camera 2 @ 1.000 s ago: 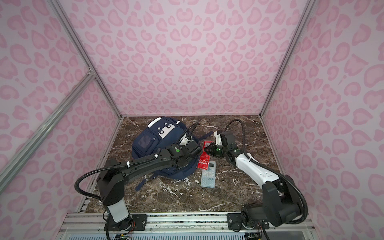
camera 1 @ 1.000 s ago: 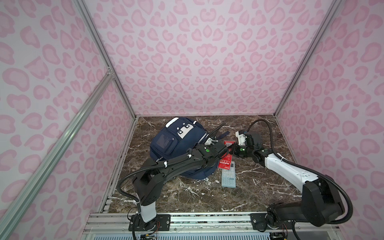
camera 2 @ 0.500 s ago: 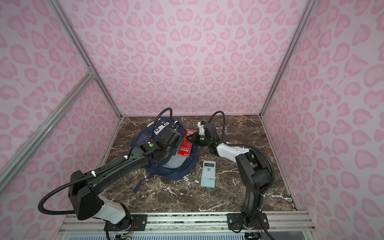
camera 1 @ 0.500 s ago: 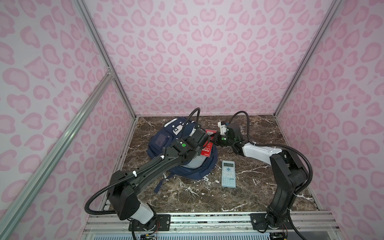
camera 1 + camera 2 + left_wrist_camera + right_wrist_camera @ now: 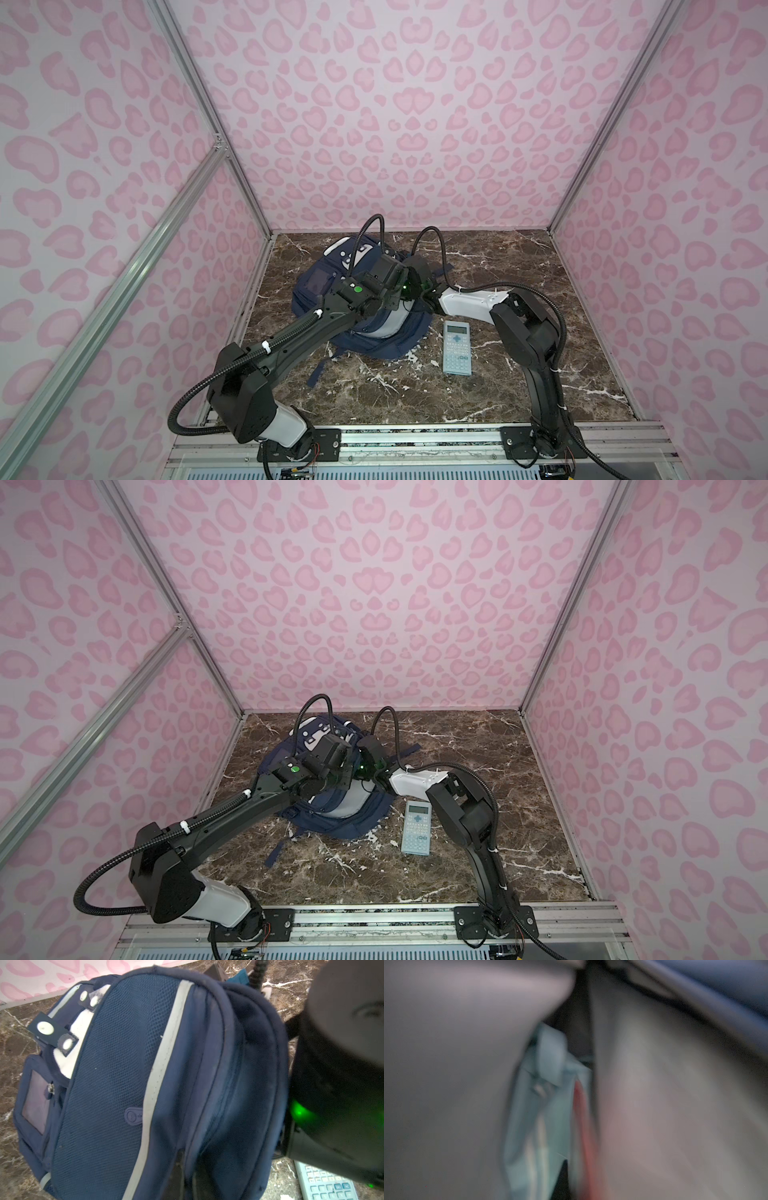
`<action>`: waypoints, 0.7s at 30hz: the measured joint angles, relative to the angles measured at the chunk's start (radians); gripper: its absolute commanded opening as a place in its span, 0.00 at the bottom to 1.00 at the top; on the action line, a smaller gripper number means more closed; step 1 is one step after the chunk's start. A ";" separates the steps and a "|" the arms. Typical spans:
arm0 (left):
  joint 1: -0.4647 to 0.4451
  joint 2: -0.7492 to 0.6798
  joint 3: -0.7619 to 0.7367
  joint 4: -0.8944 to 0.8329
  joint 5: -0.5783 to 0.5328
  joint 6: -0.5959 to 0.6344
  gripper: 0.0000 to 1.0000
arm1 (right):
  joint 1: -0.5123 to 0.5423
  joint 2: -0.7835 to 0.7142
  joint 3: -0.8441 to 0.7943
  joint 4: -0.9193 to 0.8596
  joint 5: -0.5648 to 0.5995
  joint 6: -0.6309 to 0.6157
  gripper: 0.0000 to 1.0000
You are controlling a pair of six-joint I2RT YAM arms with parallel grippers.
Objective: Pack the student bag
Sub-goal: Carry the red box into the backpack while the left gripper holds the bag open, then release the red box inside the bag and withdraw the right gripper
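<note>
Pink leopard-spot walls all round, silver aluminium posts at the corners (evenly lit), dark brown white-veined marble floor below.

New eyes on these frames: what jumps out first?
The left arm and right arm converge over a navy backpack toward the back of the dark marble table. A light blue calculator lies flat just right of the bag in both top views. All around stand pink leopard-print walls.
</note>
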 measured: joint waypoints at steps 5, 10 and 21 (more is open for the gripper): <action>0.001 0.027 -0.031 0.044 0.023 -0.024 0.03 | -0.068 -0.057 -0.073 -0.053 -0.026 -0.005 0.58; 0.002 0.046 -0.052 0.085 0.039 -0.043 0.03 | -0.097 -0.107 -0.092 -0.137 -0.051 -0.025 0.57; 0.001 0.108 -0.135 0.198 0.131 -0.091 0.03 | -0.143 -0.447 -0.415 -0.204 -0.012 -0.014 0.51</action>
